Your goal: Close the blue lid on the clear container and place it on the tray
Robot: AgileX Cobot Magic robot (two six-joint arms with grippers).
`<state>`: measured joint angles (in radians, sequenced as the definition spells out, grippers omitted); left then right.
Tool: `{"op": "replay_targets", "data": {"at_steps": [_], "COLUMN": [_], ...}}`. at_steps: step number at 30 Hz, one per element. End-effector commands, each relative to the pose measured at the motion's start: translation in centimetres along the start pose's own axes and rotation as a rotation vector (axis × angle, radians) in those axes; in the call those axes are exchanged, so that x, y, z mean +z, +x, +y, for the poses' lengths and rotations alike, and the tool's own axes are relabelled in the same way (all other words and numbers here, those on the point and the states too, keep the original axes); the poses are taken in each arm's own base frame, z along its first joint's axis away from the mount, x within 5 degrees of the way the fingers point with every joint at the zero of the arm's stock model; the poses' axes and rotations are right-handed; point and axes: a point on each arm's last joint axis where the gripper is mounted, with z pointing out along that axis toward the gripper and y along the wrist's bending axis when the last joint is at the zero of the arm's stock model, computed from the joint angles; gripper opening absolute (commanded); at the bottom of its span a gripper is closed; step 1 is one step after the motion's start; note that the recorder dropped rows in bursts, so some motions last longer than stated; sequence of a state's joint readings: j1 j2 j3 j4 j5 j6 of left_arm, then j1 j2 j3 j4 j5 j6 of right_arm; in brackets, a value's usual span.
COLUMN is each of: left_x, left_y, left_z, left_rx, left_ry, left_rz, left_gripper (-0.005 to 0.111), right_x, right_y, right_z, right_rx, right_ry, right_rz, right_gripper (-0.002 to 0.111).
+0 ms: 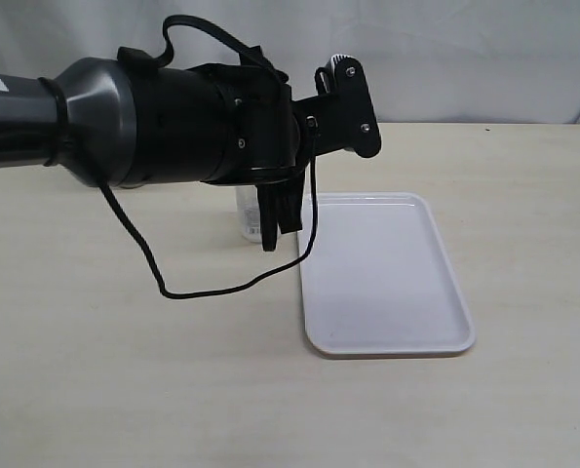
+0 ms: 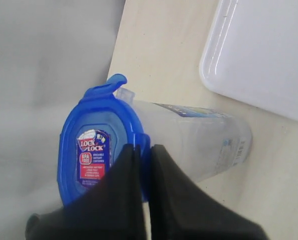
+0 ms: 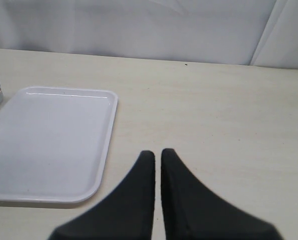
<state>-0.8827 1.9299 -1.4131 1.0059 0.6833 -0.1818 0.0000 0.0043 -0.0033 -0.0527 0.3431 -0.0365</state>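
At the front of the desk: only the light desk (image 1: 124, 370) surface shows; no thing of the task lies here.
Tray: the white tray (image 1: 382, 292) lies flat, a little right of the middle, and nothing is on it.
Clear container: the clear container (image 2: 199, 137) stands upright on the desk, just beside the left edge of the tray and not on it. In the exterior view the left arm hides most of it.
Blue lid: the blue lid (image 2: 103, 117) sits on the mouth of the container. One snap tab (image 2: 114, 82) sticks up, so it looks not latched. The other tabs I cannot judge.
Progress: I judge the lid is placed but the closing is not complete. The raised tab needs pressing down, and moving the container onto the tray is not yet done.
Left end effector: the left end effector (image 2: 143, 149) points down, its jaws nearly together and its tips at the rim of the lid. Whether it pinches a tab or only presses, I cannot tell.
Right end effector: the right end effector (image 3: 157, 152) is over the desk, apart from the tray. Its jaws are closed and it holds nothing.
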Motion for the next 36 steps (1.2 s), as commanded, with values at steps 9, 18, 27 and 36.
{"op": "replay_targets", "data": {"at_steps": [9,18,27,36], "left_x": [-0.14,-0.14,-0.30,-0.50], "left_y": [-0.38,0.02,0.00,0.12], "left_z": [0.03,0.11,0.18,0.17], "left_rx": [-0.035,-0.033,-0.058,-0.091], "left_ry": [0.018,0.009,0.006,0.022], "left_rz": [-0.036,0.008,0.008,0.020], "left_gripper": [0.015,0.031,0.034,0.060], "right_x": [0.00,0.00,0.00,0.00], "right_y": [0.09,0.09,0.09,0.09], "right_z": [-0.04,-0.04,-0.04,-0.04], "right_rx": [-0.002,-0.002,-0.002,-0.002], "right_ry": [0.008,0.008,0.008,0.008], "right_rz": [-0.001,-0.001,-0.001,-0.001], "right_gripper": [0.005,0.005,0.005,0.005]}}
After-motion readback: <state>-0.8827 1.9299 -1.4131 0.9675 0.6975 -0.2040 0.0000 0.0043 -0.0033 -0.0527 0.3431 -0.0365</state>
